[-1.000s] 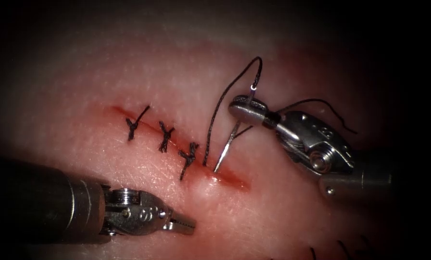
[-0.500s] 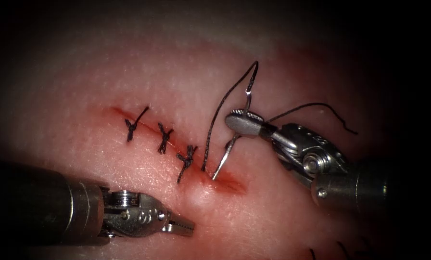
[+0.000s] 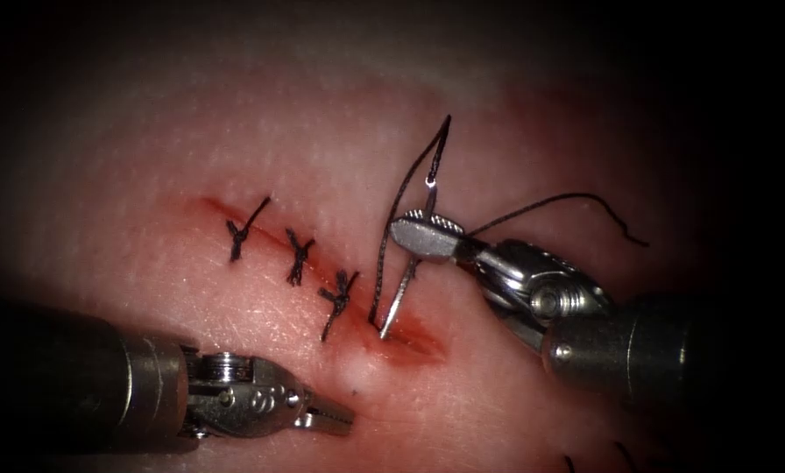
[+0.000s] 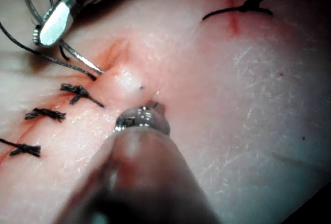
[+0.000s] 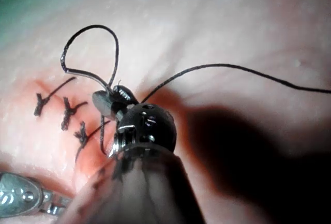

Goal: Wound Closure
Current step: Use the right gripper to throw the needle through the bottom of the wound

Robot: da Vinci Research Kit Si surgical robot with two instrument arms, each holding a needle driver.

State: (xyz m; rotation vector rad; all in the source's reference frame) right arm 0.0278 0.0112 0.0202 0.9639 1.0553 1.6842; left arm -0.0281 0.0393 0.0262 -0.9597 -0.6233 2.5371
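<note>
My right tool (image 3: 414,235) is shut on the curved needle (image 3: 401,293), about a third of the way down from its tail. The needle runs into the cut (image 3: 414,340) just past the third stitch (image 3: 338,296); its tip is just starting to poke out of the left lip. Thread (image 3: 401,188) loops up from the tail and runs down into the tissue beside the needle. My left tool (image 3: 331,419) lies low on the left side of the cut, shut and holding nothing. The left wrist view has the needle (image 4: 83,62) under the right tool's jaw.
Three dark knotted stitches (image 3: 243,229) close the upper part of the cut. A loose thread end (image 3: 585,200) trails off to the right behind the right tool. Red fluid stains the open end of the cut. Stitches of another cut (image 4: 243,6) appear in the left wrist view.
My right tool has moved left and down, driving the needle further through the cut's left lip. The thread loop leaned left with it. The left tool barely shifted.
</note>
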